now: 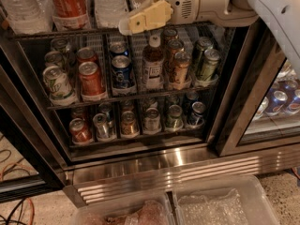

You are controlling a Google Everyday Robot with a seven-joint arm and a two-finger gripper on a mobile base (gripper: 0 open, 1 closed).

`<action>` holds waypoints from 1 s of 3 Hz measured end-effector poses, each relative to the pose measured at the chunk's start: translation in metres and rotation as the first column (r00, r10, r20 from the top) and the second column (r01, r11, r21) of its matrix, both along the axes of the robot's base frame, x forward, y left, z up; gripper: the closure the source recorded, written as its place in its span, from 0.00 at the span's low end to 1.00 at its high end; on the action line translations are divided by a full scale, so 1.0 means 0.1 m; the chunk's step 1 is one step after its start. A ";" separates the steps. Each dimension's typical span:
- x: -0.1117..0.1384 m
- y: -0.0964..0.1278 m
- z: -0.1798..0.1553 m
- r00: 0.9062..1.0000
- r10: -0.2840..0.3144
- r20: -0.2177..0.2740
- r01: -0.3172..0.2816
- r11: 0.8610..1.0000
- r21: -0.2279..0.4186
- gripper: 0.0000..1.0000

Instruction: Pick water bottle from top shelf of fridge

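Observation:
The water bottle (108,3), clear and ribbed, stands on the top shelf (56,32) of the fridge (233,102), right of a red-labelled cola bottle (69,3). A second clear ribbed bottle (21,8) stands at the far left. Only the lower parts of the bottles show. My gripper (127,7) hangs in front of the top shelf, just right of the water bottle. Its cream fingers (146,17) point left and are spread apart, holding nothing. The white arm (276,8) comes in from the upper right.
The middle rack holds several cans and a small brown bottle with a white cap (153,62). The lower rack holds more cans (129,123). A neighbouring glass unit with blue cans (281,100) is at the right. Two clear plastic bins (220,203) sit below. Cables (16,172) lie at the left.

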State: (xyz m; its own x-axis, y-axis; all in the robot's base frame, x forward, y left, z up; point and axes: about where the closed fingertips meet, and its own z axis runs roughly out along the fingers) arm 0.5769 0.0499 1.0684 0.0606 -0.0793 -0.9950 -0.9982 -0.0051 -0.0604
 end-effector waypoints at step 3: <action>0.04 0.06 -0.02 1.000 -0.024 0.008 0.024 1.000 0.005 0.08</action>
State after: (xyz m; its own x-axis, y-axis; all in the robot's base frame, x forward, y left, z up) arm 0.5808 0.0561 1.0662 0.0666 -0.0762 -0.9949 -0.9975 0.0196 -0.0683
